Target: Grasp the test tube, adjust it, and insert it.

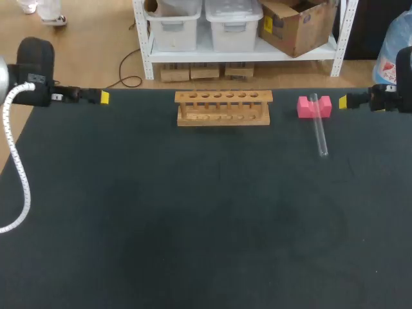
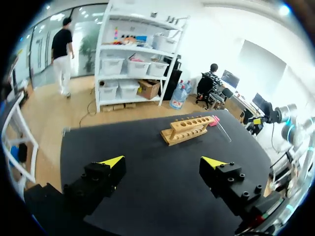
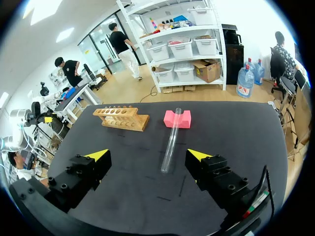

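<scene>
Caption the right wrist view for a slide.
Open right gripper facing a test tube leaning on a pink block, wooden rack beside.

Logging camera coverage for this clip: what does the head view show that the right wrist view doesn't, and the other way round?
Only the head view: the right claw from outside, its yellow tip beside the pink block, apart from it. Only the right wrist view: that claw's fingers standing wide apart, open, the test tube lying ahead of the gap. Both: the tube with one end resting in the block's notch, the empty wooden rack and the dark table.
</scene>
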### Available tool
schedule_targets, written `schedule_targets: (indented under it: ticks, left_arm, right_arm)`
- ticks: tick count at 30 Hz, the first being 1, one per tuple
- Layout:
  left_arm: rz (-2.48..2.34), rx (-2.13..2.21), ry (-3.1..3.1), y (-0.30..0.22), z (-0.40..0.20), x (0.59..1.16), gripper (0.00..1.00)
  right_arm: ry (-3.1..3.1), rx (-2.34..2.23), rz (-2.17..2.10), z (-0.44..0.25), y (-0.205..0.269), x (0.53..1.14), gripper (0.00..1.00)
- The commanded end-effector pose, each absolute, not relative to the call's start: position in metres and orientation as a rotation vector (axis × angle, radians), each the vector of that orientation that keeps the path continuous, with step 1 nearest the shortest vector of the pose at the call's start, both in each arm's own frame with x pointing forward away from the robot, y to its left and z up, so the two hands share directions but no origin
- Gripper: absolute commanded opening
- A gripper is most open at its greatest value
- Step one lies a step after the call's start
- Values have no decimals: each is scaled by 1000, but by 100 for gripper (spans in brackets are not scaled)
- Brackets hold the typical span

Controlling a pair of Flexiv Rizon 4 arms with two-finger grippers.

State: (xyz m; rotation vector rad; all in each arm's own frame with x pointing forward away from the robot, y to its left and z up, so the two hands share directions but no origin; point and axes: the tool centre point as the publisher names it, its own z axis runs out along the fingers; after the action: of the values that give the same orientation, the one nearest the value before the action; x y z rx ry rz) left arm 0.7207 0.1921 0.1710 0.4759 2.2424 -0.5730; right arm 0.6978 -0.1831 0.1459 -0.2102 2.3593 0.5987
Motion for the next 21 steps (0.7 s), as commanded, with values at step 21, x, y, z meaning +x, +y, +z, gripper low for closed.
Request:
schedule_targets:
  ticks: [21]
  left_arm:
    - [-1035,1039,1654,209,152,773,100]
  right_arm:
    - [2361,-207,592,147,-182,697,100]
